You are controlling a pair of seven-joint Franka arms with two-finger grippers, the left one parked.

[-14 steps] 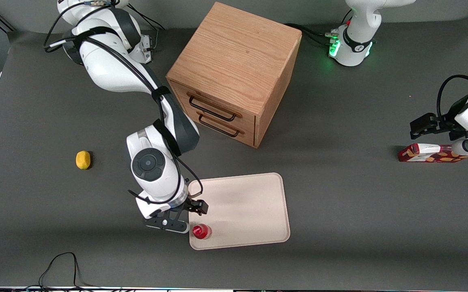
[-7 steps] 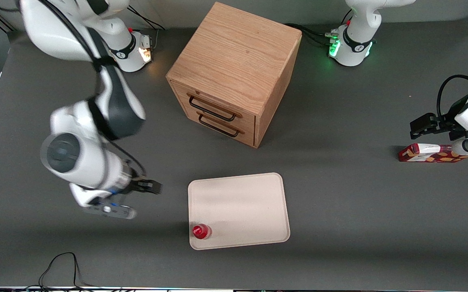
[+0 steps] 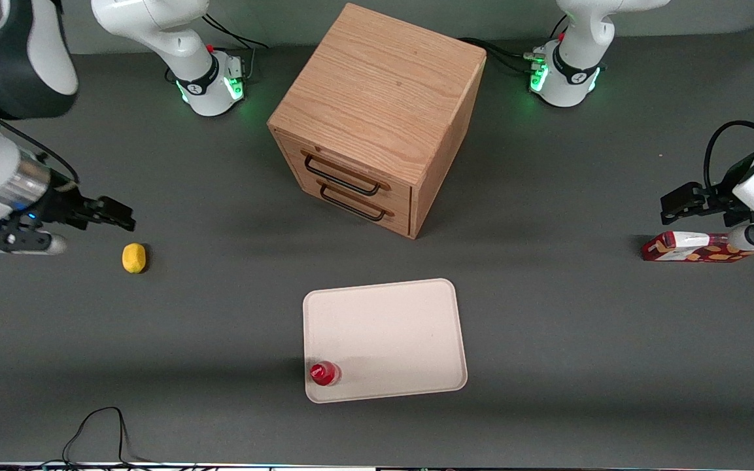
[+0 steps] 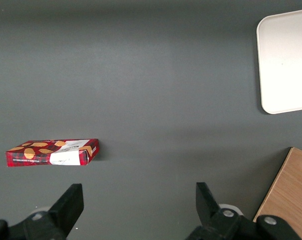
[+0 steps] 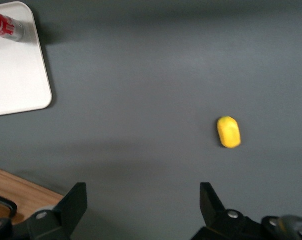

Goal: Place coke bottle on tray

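The small red coke bottle (image 3: 324,373) stands upright on the pale cream-pink tray (image 3: 396,333), at the tray's near corner toward the working arm's end. It also shows in the right wrist view (image 5: 4,26), on the tray (image 5: 15,80). My right gripper (image 3: 112,214) is open and empty, high above the table at the working arm's end, close to a yellow lemon (image 3: 133,258). In the right wrist view the gripper (image 5: 143,200) holds nothing, with its jaws wide apart.
A wooden drawer cabinet (image 3: 377,118) with two black handles stands farther from the front camera than the tray. The lemon shows in the right wrist view (image 5: 228,132). A flat red carton (image 3: 694,248) lies toward the parked arm's end, also in the left wrist view (image 4: 53,152).
My right gripper has pulled away from the bottle and tray, rising and swinging toward the working arm's end of the table. The bottle stays standing on the tray.
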